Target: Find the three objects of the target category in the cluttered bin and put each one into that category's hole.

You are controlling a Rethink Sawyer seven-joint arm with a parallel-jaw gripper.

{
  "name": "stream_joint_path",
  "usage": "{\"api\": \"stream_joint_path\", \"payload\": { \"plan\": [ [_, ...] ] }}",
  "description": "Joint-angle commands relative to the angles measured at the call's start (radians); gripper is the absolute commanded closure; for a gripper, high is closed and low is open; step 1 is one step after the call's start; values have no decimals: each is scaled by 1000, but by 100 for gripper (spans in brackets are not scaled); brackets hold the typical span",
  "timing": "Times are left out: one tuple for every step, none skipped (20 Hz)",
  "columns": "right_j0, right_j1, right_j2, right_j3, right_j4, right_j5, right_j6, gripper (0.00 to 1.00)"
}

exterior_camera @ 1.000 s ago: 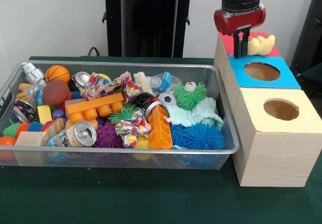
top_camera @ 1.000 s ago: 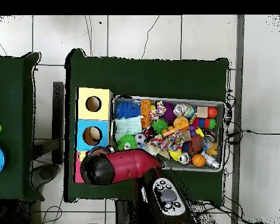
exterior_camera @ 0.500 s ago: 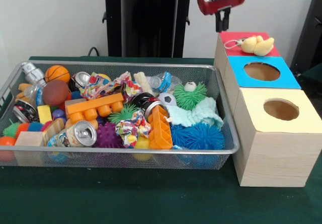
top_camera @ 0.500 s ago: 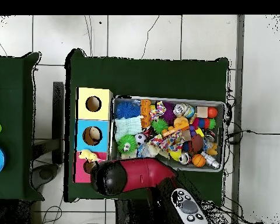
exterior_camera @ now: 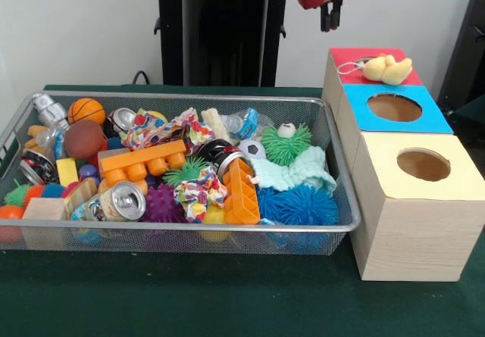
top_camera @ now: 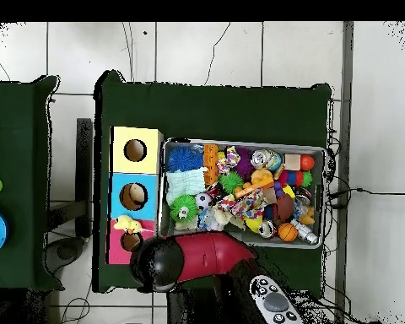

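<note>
Since a second ago, the gripper (exterior_camera: 329, 17) has been lifted from just above the red-topped box (exterior_camera: 356, 58) to the top edge of the front view, and the yellow plush duck (exterior_camera: 387, 68) has been left lying on that box. The duck rests on the red top, over or just beside its hole, not dropped through; the hole itself is mostly hidden by the toy in the front view, while in the overhead view the duck (top_camera: 126, 225) is seen at the hole's edge. The gripper's two dark fingers hang close together and nothing is held between them; whether they are fully closed cannot be told.

The step in hand is judged to be the release and retreat after a placement. For it to be done well, the duck should be checked: if it has not fallen in, it would need to be nudged or regrasped and centred over the opening. Otherwise the wire bin (exterior_camera: 333, 144) should be searched for the next item of the category.

The arm is seen from above as a red link reaching toward the boxes, its black wrist (top_camera: 158, 264) just clear of the red box's near edge.
</note>
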Motion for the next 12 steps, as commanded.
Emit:
{"api": "stream_joint_path", "payload": {
  "plan": [
    [1,33,83,-91,-31,-111,3,100],
    [8,29,80,-107,-38,-141,15,100],
    [14,24,73,-117,-38,-154,30,100],
    [34,14,46,-140,-48,-158,58,100],
    [38,10,42,-148,-52,-163,61,100],
    [34,7,49,-158,-46,-162,52,100],
    [33,3,51,-164,-41,-153,46,100],
    [32,-7,53,-176,-38,-141,39,100],
    [28,-20,59,-185,-35,-131,28,100],
    [24,-32,64,-194,-31,-122,17,100],
    [21,-42,70,-201,-26,-100,5,100],
    [9,-60,90,-213,-16,-60,-24,100]
  ]
}}
